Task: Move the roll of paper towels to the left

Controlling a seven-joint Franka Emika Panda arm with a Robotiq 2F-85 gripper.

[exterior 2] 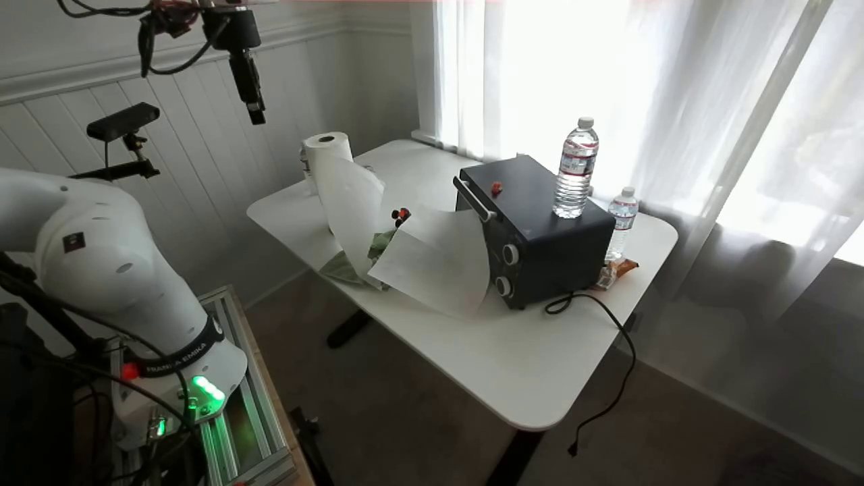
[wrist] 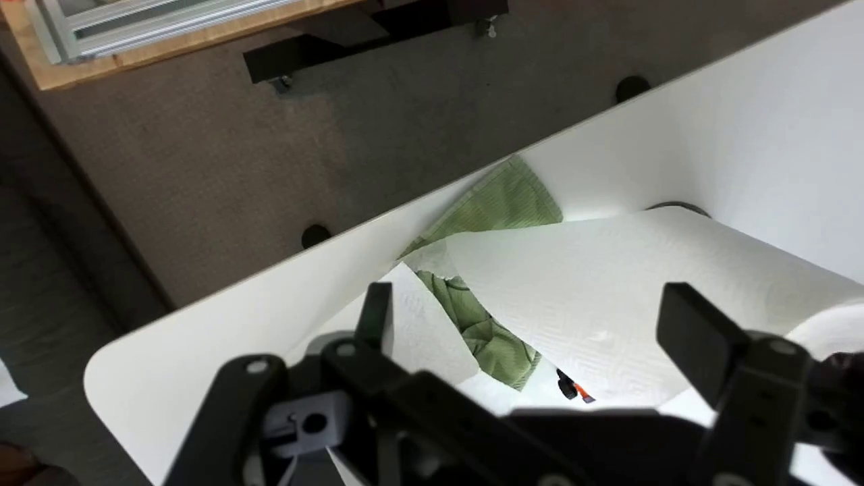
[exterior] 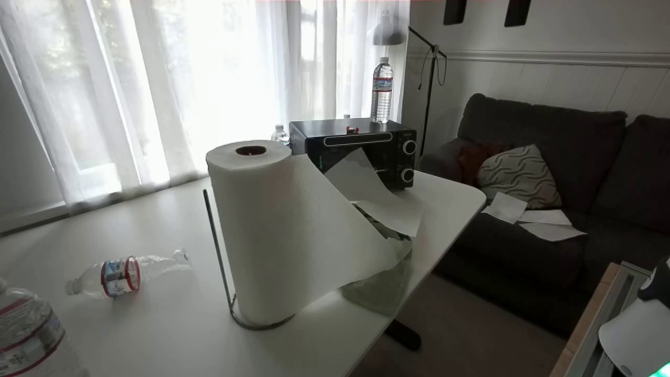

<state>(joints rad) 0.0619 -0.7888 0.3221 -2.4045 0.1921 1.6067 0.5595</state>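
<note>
The white roll of paper towels [exterior: 256, 235] stands upright on a wire holder [exterior: 215, 246] on the white table [exterior: 172, 335]. It also shows at the table's far end in an exterior view [exterior 2: 329, 143], and its top is partly cut off in the wrist view [wrist: 833, 327]. A long loose sheet [wrist: 594, 290] hangs from it over a green cloth [wrist: 503, 199]. My gripper [wrist: 526, 317] is open and empty, with the loose sheet below its fingers. It is high above the table in both exterior views, here [exterior: 486, 13] and here [exterior 2: 256, 111].
A black toaster oven [exterior 2: 533, 223] with a water bottle [exterior 2: 576, 169] on top stands on the table. A separate white sheet [exterior 2: 439, 260] lies before it. A small red and black object [exterior 2: 401, 216] is near the cloth. Bottles [exterior: 120, 276] [exterior: 31, 335] are near the roll.
</note>
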